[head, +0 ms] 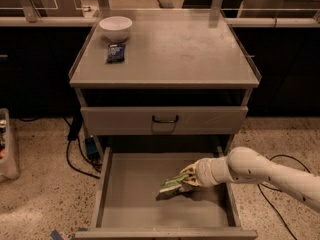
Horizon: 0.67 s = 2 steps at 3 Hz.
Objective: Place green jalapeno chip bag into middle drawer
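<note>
A speckled stone floor [40, 204] is seen under a big grey cabinet [170, 59]. The wide, shallow grey metal middle drawer [135, 194] is pulled out below a grey drawer front with a dark bow handle [165, 119]. A white robot arm [260, 171] is stretched in from the right. The gripper [189, 178] is closed on the small crinkly green jalapeno chip bag [172, 185], which is held low inside the drawer, near its middle. A round white bowl [115, 28] and a small dark-blue packet [116, 52] are set on the cabinet top, back left.
</note>
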Available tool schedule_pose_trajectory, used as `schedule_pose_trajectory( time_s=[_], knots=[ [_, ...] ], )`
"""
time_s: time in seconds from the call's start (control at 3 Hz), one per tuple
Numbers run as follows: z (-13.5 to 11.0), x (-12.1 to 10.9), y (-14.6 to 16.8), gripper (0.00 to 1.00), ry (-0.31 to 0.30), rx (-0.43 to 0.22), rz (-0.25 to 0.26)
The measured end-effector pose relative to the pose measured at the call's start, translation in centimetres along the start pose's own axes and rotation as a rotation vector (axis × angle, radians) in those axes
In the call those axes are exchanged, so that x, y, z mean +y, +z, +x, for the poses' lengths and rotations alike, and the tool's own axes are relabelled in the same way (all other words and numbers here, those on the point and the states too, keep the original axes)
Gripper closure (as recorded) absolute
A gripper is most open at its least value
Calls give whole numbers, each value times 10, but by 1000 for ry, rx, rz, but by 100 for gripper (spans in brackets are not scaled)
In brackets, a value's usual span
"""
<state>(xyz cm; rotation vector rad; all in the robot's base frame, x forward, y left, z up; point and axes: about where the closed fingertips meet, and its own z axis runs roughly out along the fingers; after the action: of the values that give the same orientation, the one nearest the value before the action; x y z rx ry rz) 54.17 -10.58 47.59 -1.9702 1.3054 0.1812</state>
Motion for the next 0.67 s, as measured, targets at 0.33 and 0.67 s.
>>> schedule_pose_trajectory(
  time_s=[0.33, 0.67],
  knots=[
    [13, 21, 10, 96, 42, 4, -20],
    [13, 21, 10, 73, 42, 4, -20]
  ],
)
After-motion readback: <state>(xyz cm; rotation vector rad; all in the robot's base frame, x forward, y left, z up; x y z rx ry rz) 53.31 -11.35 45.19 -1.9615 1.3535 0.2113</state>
